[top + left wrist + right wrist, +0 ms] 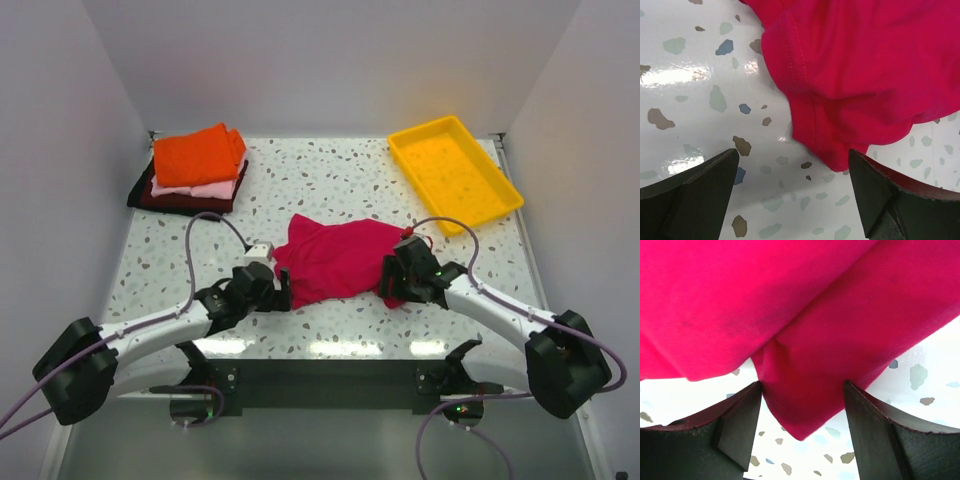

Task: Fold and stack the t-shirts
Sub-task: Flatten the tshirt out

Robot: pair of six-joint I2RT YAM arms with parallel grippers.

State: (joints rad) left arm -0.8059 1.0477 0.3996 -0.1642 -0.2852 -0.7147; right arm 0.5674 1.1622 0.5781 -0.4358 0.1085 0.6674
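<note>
A crimson-magenta t-shirt [340, 258] lies crumpled on the speckled table [330, 180] between my two arms. My left gripper [283, 291] is low at the shirt's near-left edge. In the left wrist view it [793, 153] is open, and a hemmed corner of the shirt [840, 145] reaches down beside the right finger [890, 197]. My right gripper [391, 281] is at the shirt's right edge. It [802, 387] is open, and its fingers straddle a pointed fold of the shirt [805, 405]. At the back left sits a stack of folded t-shirts: orange [198, 155] over pale pink [216, 189] over dark maroon [185, 201].
A yellow plastic tray [455, 172] sits at the back right, slanted toward the right wall. White walls close in the table on the left, the back and the right. Both arms' cables loop over the table near the shirt.
</note>
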